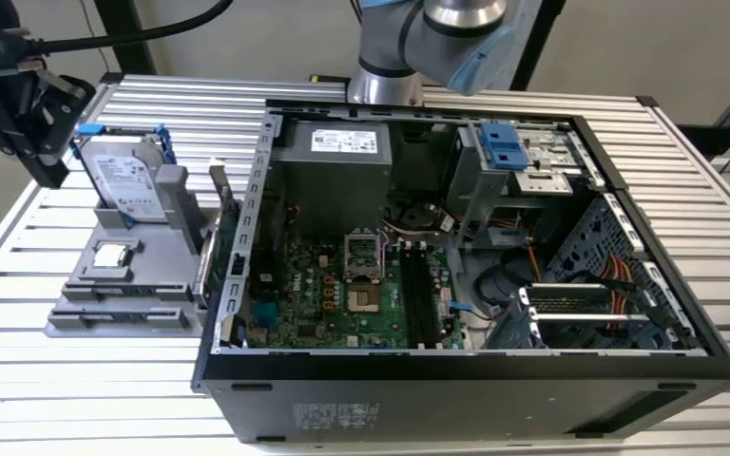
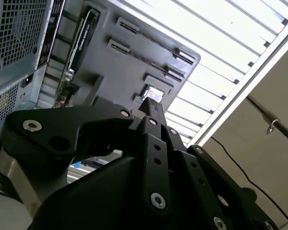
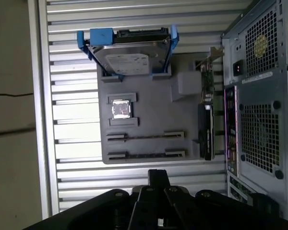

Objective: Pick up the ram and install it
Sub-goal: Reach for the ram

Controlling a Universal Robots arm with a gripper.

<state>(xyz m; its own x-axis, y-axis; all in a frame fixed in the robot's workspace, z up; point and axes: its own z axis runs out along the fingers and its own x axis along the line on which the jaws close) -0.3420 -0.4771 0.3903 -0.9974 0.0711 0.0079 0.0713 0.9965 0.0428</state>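
Observation:
The ram is on the grey tray. The long black memory slots (image 1: 413, 294) on the motherboard (image 1: 320, 299) lie inside the open case (image 1: 467, 380), and I cannot tell whether a stick sits in them. On the grey tray (image 3: 149, 120), the two long holder slots (image 3: 144, 136) each hold a thin ram stick. My gripper (image 1: 48, 176) hangs above the table's edge at the exterior view's left, beyond the tray. Its black fingers meet at the tip in both wrist views (image 3: 158, 173) (image 2: 151, 101), shut with nothing between them.
On the tray, a silver hard drive in a blue frame (image 3: 132, 60) stands on edge, and a small square processor chip (image 3: 121, 109) lies flat. A dark expansion card (image 3: 205, 129) with a metal bracket stands between tray and case. The robot's base (image 1: 384, 85) rises behind the case.

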